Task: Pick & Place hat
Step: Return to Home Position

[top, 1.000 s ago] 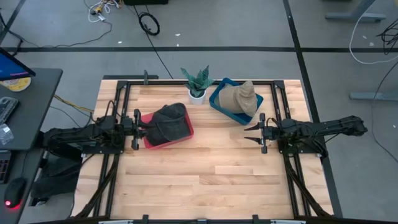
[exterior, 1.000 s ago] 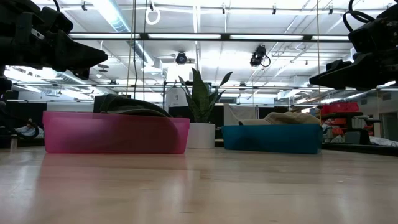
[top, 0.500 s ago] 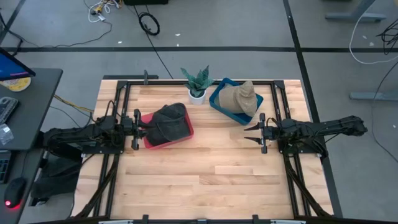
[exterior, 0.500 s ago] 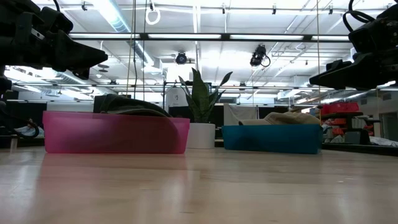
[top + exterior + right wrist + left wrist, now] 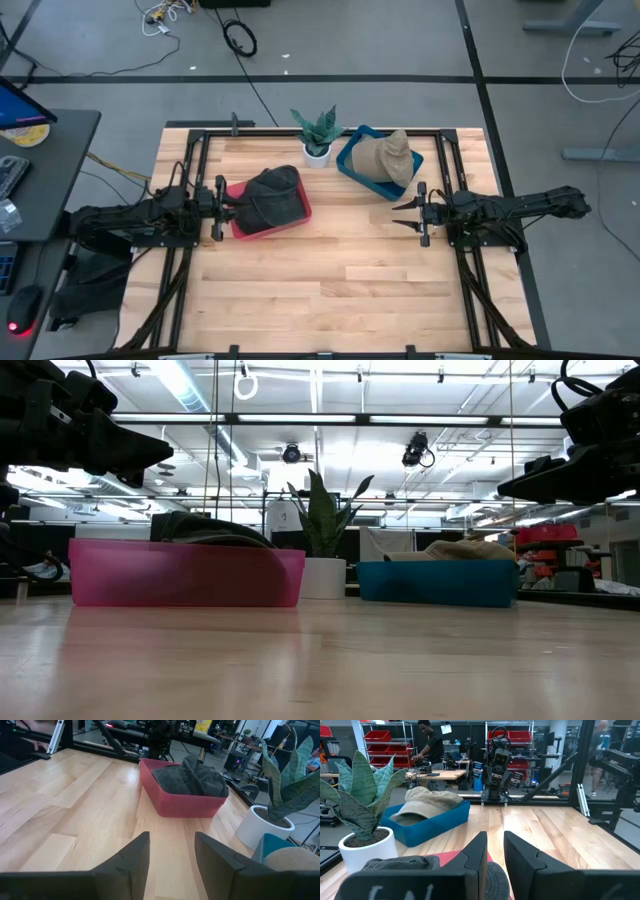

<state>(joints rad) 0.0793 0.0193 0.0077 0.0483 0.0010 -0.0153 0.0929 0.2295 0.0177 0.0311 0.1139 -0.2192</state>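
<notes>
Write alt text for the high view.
A wooden table holds a pink bin of black caps, a blue bin with a tan cap, and a potted plant between them; the left gripper and right gripper wait at either side.

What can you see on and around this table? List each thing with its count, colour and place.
table: one, light wood, under everything
pink bin: one, pink, left half
black caps: pile, count unclear, in the pink bin
blue bin: one, blue, far right
tan cap: one, tan, in the blue bin
plant: one, green, white pot, between the bins
people: at least two, room behind
left gripper: dark, open, beside the pink bin
right gripper: dark, open, near the blue bin
</notes>
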